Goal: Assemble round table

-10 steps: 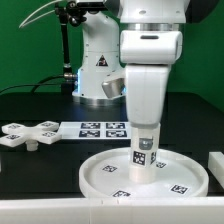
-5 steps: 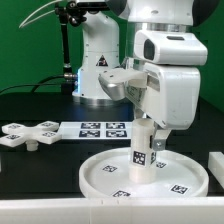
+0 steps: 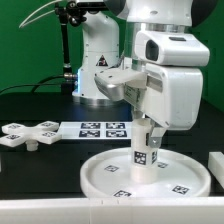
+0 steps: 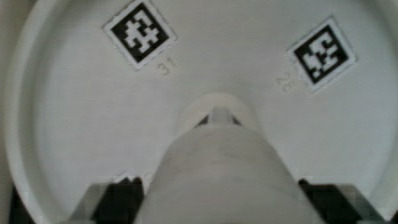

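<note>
You see your end effector (image 3: 149, 132) clamping the upright cylinder leg (image 3: 142, 160) just beneath it, standing on the rimmed round disc (image 3: 100, 172).

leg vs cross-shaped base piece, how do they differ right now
The leg stands upright in the round disc, gripped by the gripper; the cross-shaped base piece lies flat on the table, untouched. The leg is a cylinder; the base piece is a cross. Both are white.
</note>
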